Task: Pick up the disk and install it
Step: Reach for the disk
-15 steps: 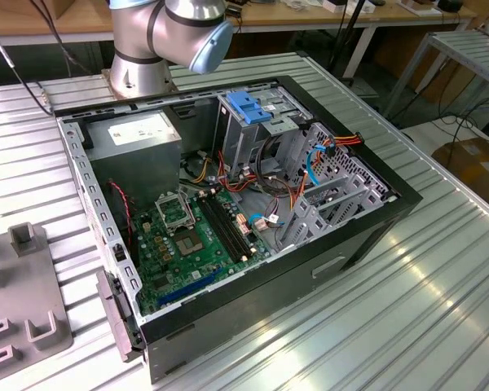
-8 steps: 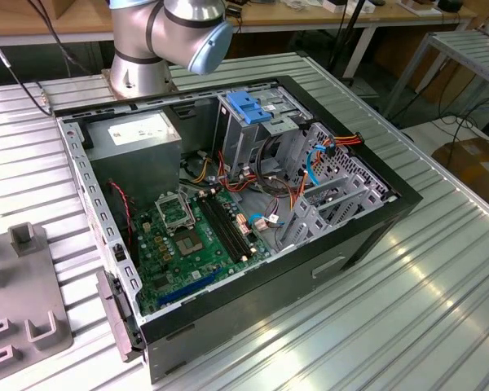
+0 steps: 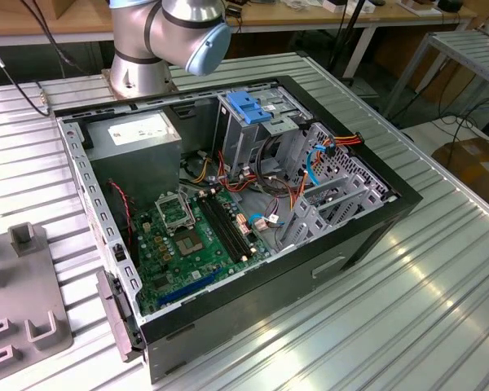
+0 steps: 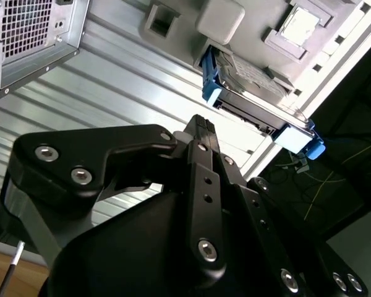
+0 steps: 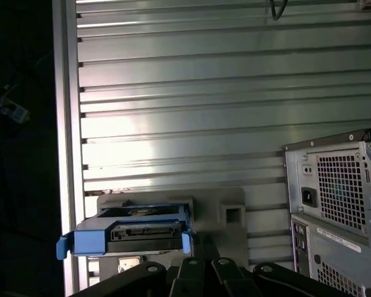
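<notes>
Near the edge of the slatted aluminium table [image 5: 173, 111], the disk [image 5: 142, 232] stands on edge in a grey holder [image 5: 232, 213], the end of its blue bracket showing in the first wrist view. The gripper [image 4: 199, 127] hangs short of it and carries nothing; the jaws are closed. A skewed grip on the plastic bracket could tip the disk off the table. Loose cables [image 3: 265, 175] beside the drive cage [image 3: 248, 130] in the computer case [image 3: 228, 314] might snag it.
</notes>
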Action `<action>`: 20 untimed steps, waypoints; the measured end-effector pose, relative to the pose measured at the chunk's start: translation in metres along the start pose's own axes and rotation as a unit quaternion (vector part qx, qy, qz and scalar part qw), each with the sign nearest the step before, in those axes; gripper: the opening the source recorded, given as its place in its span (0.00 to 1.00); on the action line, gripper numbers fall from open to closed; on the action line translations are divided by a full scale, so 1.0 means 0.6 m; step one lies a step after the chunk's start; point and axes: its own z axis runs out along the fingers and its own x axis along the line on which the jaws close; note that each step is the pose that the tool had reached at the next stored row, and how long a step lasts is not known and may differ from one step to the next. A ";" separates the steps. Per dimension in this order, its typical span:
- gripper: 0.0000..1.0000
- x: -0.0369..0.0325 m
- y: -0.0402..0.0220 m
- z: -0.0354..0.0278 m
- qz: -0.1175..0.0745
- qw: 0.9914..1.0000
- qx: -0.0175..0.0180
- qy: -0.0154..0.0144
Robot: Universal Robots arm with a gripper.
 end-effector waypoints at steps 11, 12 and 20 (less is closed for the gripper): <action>0.10 0.009 0.000 0.000 0.000 1.000 0.001 0.000; 0.10 0.012 -0.001 0.000 0.000 1.000 0.001 0.000; 0.10 0.043 -0.003 0.000 0.000 1.000 0.001 0.000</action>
